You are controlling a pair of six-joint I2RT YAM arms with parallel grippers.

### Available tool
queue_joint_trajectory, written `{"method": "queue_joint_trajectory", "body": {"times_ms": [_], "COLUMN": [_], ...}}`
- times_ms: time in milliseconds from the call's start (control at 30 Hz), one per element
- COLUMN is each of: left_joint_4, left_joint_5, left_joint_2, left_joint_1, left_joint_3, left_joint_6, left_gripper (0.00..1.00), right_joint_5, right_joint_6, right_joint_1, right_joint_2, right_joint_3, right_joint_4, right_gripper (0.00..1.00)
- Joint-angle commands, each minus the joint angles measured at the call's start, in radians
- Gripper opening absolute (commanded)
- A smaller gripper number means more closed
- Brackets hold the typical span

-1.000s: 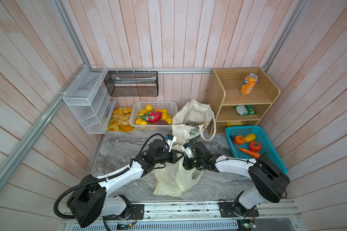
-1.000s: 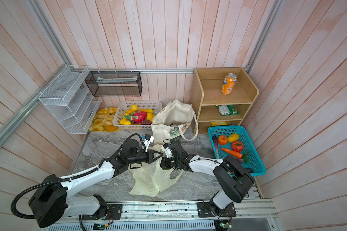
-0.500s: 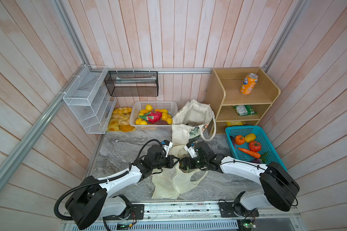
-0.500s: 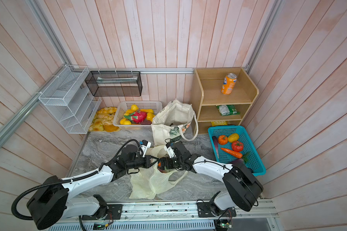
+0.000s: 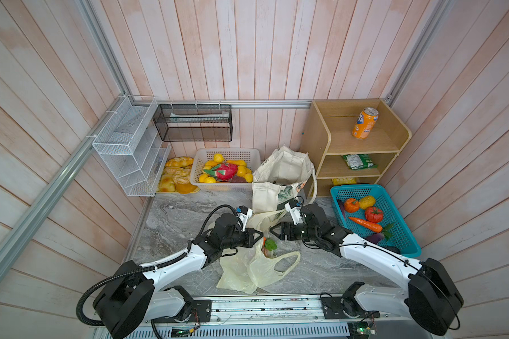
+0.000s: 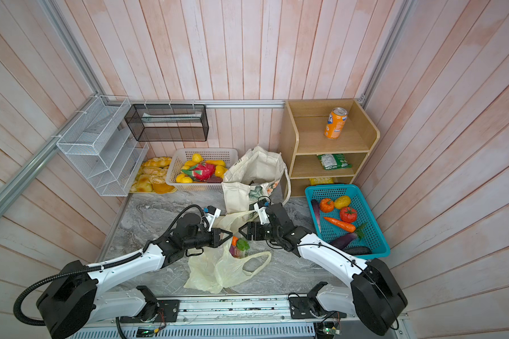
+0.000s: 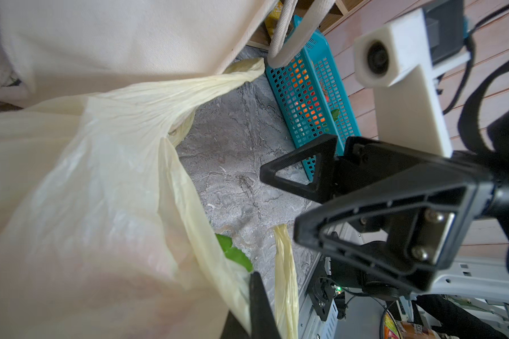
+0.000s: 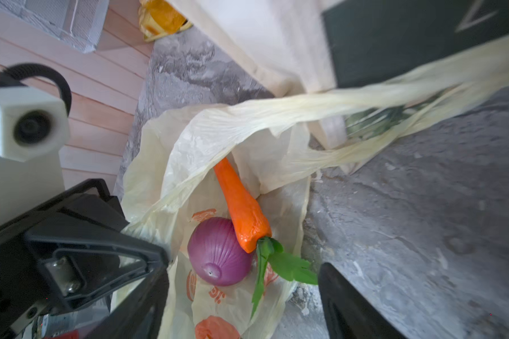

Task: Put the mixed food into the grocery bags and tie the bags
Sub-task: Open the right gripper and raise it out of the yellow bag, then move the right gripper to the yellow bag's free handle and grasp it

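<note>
At the left gripper (image 5: pixel 258 237), the jaws are clamped on the rim of the pale-yellow plastic bag (image 5: pixel 243 271). They hold one side of the mouth up off the marble table (image 5: pixel 177 217), and the rest of the bag slumps away toward the base rail (image 5: pixel 262 305). So the bag's long axis runs from that gripper's tip back toward the robot, mouth end at the gripper.

Just past the tip, inside the mouth, a carrot (image 8: pixel 241 205) and a red onion (image 8: pixel 218 252) sit touching. The carrot lies across the opening. Its pointed end is tucked under the rim on the side of the canvas tote (image 5: pixel 279 173), and its leafy end pokes out toward the right gripper (image 5: pixel 274 231). That one is spread wide with nothing in it, nearly tip to tip with the left but apart.

My read: some food's in, so it's probably handle-grabbing time for the tie. One loop handle (image 5: pixel 287 259) lies slack on the table on the robot's side of the right gripper, and the other stretches toward the tote. I'd have the right one pinch bunched film rather than a single layer, and stay clear of the carrot greens. Pull gently too, because that round onion looks ready to roll out.
</note>
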Motion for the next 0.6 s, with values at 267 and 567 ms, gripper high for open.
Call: {"method": "queue_joint_trajectory", "body": {"times_ms": [267, 567], "left_joint_4": [0.010, 0.028], "left_joint_5": [-0.014, -0.013], "left_joint_2": [-0.021, -0.008], "left_joint_1": [-0.003, -0.002], "left_joint_3": [-0.014, -0.016], "left_joint_6": [0.018, 0.015], "left_gripper": [0.00, 0.00], "right_joint_5": [-0.061, -0.057], "right_joint_6": [-0.034, 0.060], "right_joint_1": [-0.205, -0.193], "right_joint_2": [-0.017, -0.214], "right_joint_3": [-0.054, -0.230], "right_joint_4": [-0.025, -0.016], "right_gripper": [0.60, 0.81]}}
